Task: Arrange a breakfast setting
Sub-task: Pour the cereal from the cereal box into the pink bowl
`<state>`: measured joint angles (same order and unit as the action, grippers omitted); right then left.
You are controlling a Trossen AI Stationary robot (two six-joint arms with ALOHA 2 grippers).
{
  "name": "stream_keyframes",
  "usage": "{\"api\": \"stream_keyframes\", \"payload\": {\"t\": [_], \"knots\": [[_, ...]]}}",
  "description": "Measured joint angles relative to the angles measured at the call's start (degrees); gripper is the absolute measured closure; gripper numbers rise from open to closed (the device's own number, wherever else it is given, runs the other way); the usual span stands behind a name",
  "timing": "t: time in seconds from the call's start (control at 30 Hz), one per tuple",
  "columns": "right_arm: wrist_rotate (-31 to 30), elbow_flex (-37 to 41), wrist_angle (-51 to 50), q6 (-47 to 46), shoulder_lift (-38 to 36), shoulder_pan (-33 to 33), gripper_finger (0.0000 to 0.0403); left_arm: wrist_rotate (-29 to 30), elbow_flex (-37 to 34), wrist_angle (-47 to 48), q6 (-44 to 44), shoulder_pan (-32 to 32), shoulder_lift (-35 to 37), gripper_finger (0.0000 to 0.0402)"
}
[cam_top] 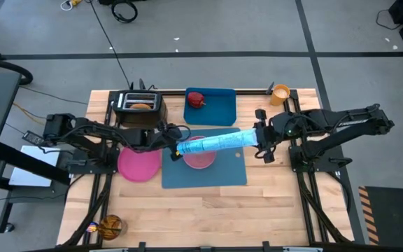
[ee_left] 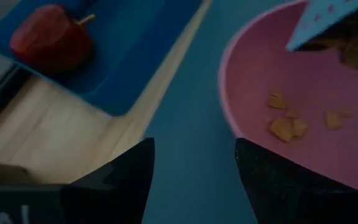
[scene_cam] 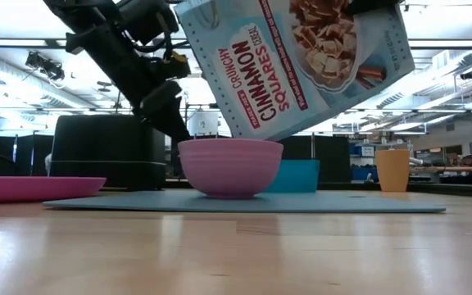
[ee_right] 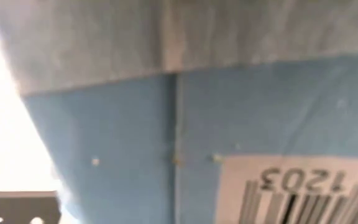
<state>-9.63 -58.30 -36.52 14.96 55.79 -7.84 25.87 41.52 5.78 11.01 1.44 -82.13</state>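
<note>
High view has the right gripper clamped on one end of a light blue cereal box, which hangs tipped over the pink bowl — the box's far end sits right above the bowl. That bowl stands on the big blue mat in the middle of the table. From the low camera the box is tilted with its lower corner just over the bowl's rim, and the left wrist camera shows a few cereal squares already lying in the bowl.

The left gripper hovers just beside the bowl on its toaster side, fingers apart and holding nothing; the mat shows between them in its wrist view.

Other stuff: the pink plate lies beside the mat's left edge, partly under the left arm. The red apple sits in the smaller blue tray behind the mat, the toast slice is in the black toaster, and the orange cup stands near the table's far right corner — well apart from the mat.
</note>
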Motion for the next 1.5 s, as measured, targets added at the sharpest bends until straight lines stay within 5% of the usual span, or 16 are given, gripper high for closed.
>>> {"api": "stream_keyframes", "payload": {"t": [0.27, 0.57, 0.63, 0.77, 1.5], "knots": [[1.24, 0.0, 0.6, 0.65, 0.28, -0.17, 0.025, 2.68, 2.73, 11.87, 1.74, -1.1, 4.97, 0.0169], [1.31, -0.04, 1.98, 1.12, 0.88, 0.22, 0.0251, 6.83, 2.87, 14.52, 0.75, -4.13, 16.39, 0.0169], [-2.41, 0.02, 1.5, 1.13, 1.01, 0.1, 0.0251, 7.63, 2.84, 15.21, 0.51, -4.55, 18.53, 0.0169], [1.06, -0.04, 3.14, 1.57, 1.41, 0.17, 0.0251, 7.6, 2.84, 14.95, 0.3, -5.38, 21.08, 0.0169], [0.22, 0.0, 1.97, 1.33, 2.34, 1.21, 0.0252, 7.54, 2.84, 15.45, 1.04, -7.07, 21.81, 0.0169]]}}
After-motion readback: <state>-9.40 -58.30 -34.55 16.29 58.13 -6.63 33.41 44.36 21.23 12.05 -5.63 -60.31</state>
